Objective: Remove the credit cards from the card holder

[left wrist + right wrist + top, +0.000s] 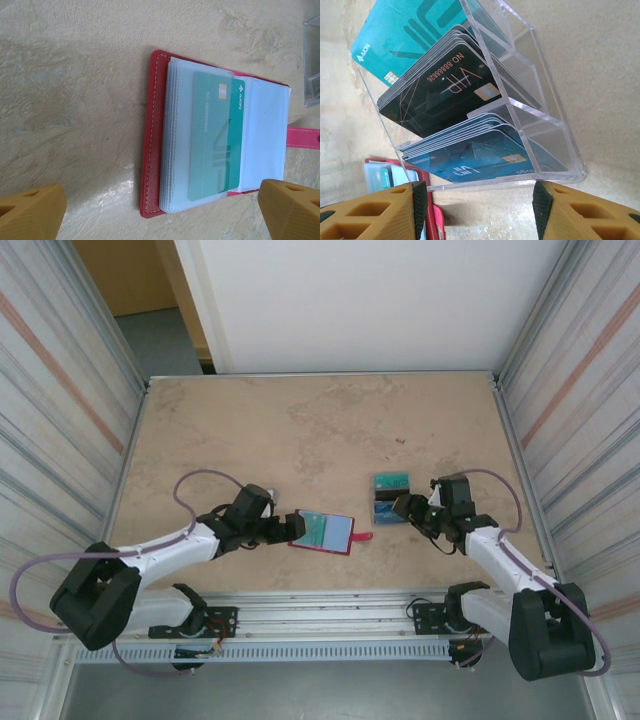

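The red card holder (322,532) lies spread open on the table, its pink snap tab (362,537) pointing right. In the left wrist view a teal credit card (217,135) sits inside a clear sleeve of the card holder (152,150). My left gripper (285,528) hovers at the holder's left edge, open, and its yellow fingers (30,212) stand wide with nothing gripped. My right gripper (405,508) is open just in front of a clear rack, holding nothing. That rack carries teal (405,30), black (440,90) and blue (480,157) credit cards.
The clear acrylic rack (392,498) stands right of the card holder, a short gap between them. Its wall (555,130) rises close to my right gripper (475,215). Metal-framed side walls (60,390) border the table on both sides.
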`<state>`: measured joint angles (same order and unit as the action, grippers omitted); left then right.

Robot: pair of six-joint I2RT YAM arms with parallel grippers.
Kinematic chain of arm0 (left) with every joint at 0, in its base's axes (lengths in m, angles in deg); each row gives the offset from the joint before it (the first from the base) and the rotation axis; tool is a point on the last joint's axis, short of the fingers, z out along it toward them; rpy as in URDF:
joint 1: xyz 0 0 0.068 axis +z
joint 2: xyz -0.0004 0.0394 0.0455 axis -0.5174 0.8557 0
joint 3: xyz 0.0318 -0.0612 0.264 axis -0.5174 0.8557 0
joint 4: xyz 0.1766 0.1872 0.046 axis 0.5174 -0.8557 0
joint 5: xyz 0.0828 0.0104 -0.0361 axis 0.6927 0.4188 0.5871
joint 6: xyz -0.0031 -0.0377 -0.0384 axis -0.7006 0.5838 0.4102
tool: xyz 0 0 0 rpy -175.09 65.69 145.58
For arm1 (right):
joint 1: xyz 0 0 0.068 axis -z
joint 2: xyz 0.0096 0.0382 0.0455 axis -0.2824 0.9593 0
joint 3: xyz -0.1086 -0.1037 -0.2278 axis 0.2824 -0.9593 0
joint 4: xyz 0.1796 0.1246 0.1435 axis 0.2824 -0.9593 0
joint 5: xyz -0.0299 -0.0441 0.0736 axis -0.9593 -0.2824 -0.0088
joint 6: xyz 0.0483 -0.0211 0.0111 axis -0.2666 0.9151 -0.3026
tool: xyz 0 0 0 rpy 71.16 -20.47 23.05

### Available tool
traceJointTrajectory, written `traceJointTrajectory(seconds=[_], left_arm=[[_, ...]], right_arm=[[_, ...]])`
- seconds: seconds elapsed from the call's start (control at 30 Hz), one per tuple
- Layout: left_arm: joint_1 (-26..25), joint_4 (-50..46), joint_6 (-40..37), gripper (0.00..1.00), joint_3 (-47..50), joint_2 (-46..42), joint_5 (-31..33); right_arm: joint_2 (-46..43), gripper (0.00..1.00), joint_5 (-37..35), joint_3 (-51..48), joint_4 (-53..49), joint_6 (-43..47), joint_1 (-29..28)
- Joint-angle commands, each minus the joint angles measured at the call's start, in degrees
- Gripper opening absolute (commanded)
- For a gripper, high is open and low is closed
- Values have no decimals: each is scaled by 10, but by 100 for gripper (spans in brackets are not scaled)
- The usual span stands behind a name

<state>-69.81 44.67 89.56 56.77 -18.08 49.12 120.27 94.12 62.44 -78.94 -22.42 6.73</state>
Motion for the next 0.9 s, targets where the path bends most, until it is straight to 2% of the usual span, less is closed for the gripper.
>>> traceJointTrajectory(seconds=[0.0, 0.47, 0.87], left_arm=[[-1, 3, -7, 99, -17, 8, 1], [-2, 9, -9, 99, -16, 11, 2], [-2, 13, -11, 99, -17, 8, 6]], right_arm=[[30, 58, 21, 5, 44, -13, -4], [197, 51, 10, 93, 131, -12, -89], [341, 48, 22, 201, 144, 21, -99]])
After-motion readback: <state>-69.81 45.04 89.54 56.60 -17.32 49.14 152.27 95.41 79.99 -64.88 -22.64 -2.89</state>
